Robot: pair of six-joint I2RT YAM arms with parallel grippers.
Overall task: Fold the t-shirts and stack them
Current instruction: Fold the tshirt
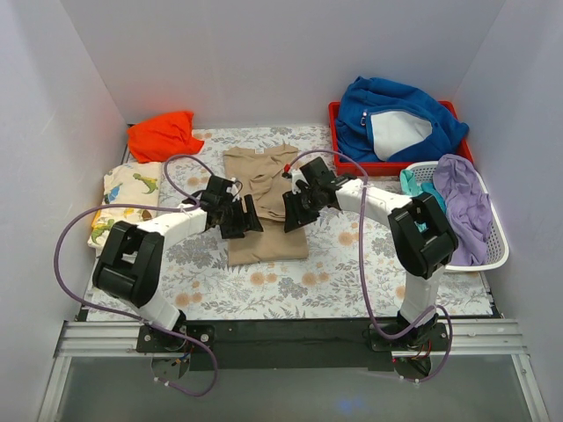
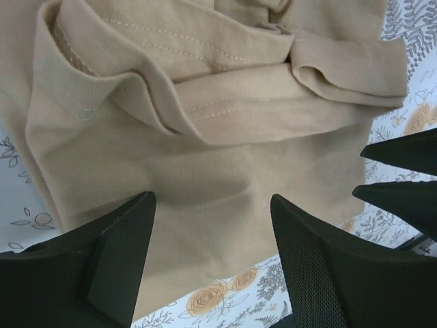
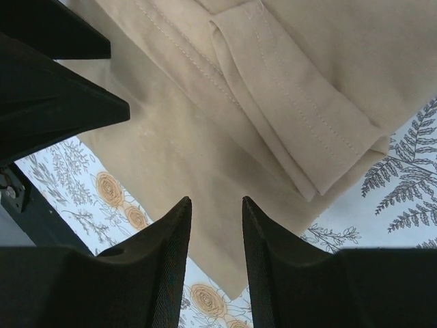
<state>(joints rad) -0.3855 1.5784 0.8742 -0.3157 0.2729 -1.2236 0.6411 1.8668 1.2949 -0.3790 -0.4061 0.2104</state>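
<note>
Both parted, empty: left tool point(image 1: 249, 216), right tool point(image 1: 295, 212); tan t-shirt point(image 1: 262, 169) partly hidden beneath them.

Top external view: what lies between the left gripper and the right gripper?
Only a strip of the tan t-shirt separates the left gripper from the right gripper; nothing else lies there, as the top view shows.

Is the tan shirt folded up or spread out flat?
Partly folded. The tan shirt lies as a long strip on the flowery table, with its sleeves turned in over the body.
</note>
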